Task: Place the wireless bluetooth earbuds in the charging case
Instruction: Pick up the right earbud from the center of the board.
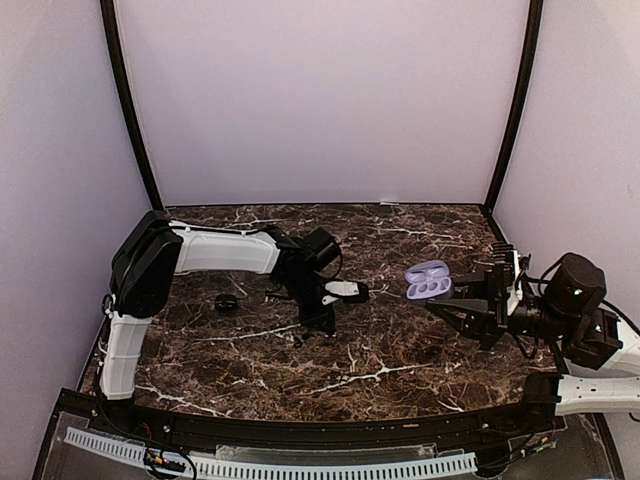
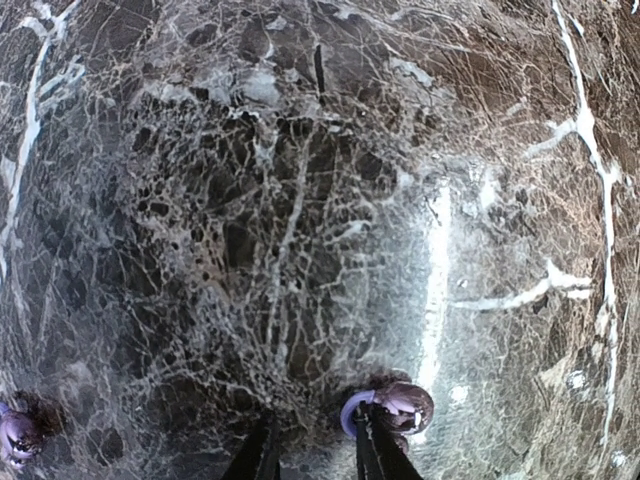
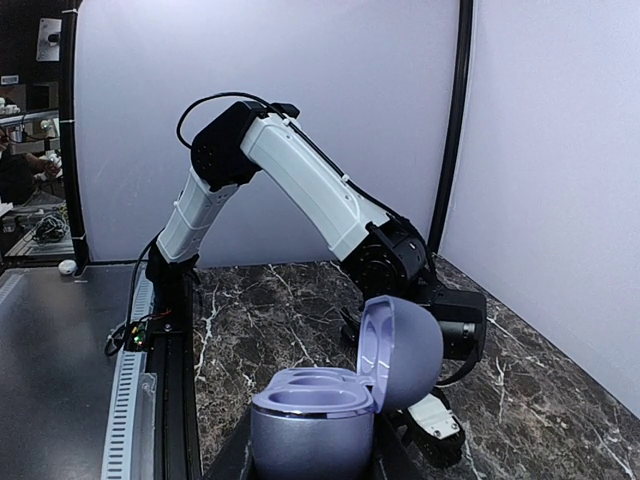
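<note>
From above, the left pincer (image 1: 322,325) is seen pointed down at the marble table (image 1: 400,370) near its middle. The right pincer (image 1: 445,300) is seen off to the right, clenched on the pale purple case (image 1: 428,280), which is held above the table with its lid thrown open. A small dark object (image 1: 227,302) is spotted on the table well to the left of the left pincer; what it is cannot be told. Now the left wrist view: the two fingers (image 2: 375,450) are held a little apart, bare marble is seen between them, and nothing is gripped. An earbud (image 2: 398,405), purple and dark, is lying on the table at the tip of one finger, on its outer side, touching it or just beside it. A second bud (image 2: 14,436) is caught at the lower left edge. Over to the right wrist view: the case is gripped at its base, upright, lid tilted back, with the left arm (image 3: 300,190) seen beyond it.
</note>
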### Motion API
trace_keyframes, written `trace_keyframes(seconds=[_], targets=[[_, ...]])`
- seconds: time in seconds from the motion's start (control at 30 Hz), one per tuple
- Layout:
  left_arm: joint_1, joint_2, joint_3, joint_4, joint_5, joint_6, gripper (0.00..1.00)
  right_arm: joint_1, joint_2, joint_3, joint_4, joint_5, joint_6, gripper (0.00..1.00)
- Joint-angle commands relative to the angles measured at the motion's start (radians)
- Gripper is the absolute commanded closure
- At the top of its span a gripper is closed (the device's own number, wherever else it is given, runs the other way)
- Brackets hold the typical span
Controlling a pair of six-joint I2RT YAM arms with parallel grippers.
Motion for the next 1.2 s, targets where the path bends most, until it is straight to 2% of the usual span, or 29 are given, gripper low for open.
trace_keyframes(seconds=[0.0,0.3,0.47,0.6,0.8,1.0,1.17], targets=[[-0.024,0.003,-0.02,-0.044,0.001,-0.026,0.76,0.005,-0.013,-0.005,0.032,0.011,0.008,1.0],[-0.098,-0.017,-0.14,0.027,-0.127,-0.08,0.82,0.004,-0.023,-0.005,0.022,0.033,0.005,1.0],[-0.101,-0.03,-0.179,0.062,-0.131,-0.101,1.0,0.005,-0.022,-0.006,0.027,0.034,0.005,1.0],[-0.093,-0.063,-0.171,0.081,-0.116,-0.134,1.0,0.006,-0.016,-0.004,0.029,0.037,0.008,1.0],[-0.067,-0.25,-0.222,0.195,-0.133,-0.205,1.0,0.005,-0.017,-0.009,0.053,0.065,0.031,1.0],[-0.067,-0.473,-0.333,0.353,-0.26,-0.281,1.0,0.005,0.01,-0.017,0.101,0.06,0.047,1.0],[-0.08,-0.685,-0.483,0.561,-0.355,-0.376,1.0,0.006,0.049,-0.026,0.17,0.016,0.052,1.0]])
